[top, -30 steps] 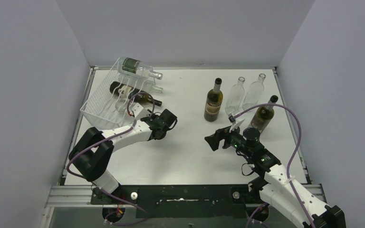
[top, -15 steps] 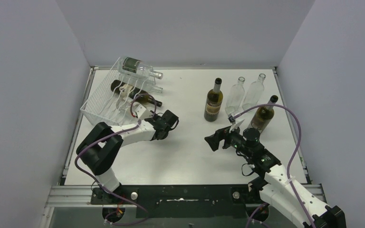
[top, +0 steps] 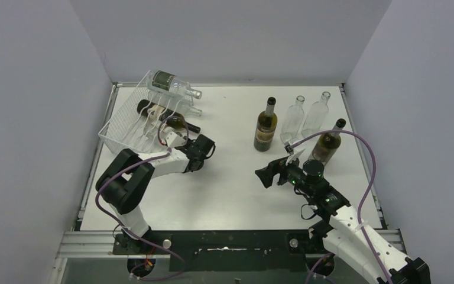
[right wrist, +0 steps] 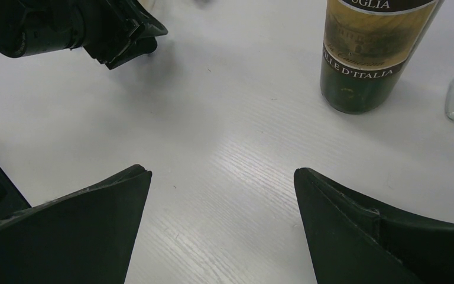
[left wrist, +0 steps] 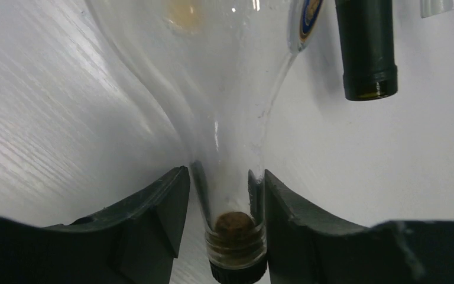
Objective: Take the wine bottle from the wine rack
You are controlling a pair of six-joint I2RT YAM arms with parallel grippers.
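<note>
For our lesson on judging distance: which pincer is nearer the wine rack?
Left. The left pincer is at the wine rack's near edge, straddling a clear bottle's neck; the right pincer hangs open across the table, near the standing bottles.

Your left arm (top: 153, 163) and right arm (top: 354, 228) white-shelled with black joints, purple cables (top: 363, 177) looping along both, left hand (left wrist: 220, 195) and right hand (right wrist: 221, 171) matte black, wedge-shaped fingers (right wrist: 343, 219).
</note>
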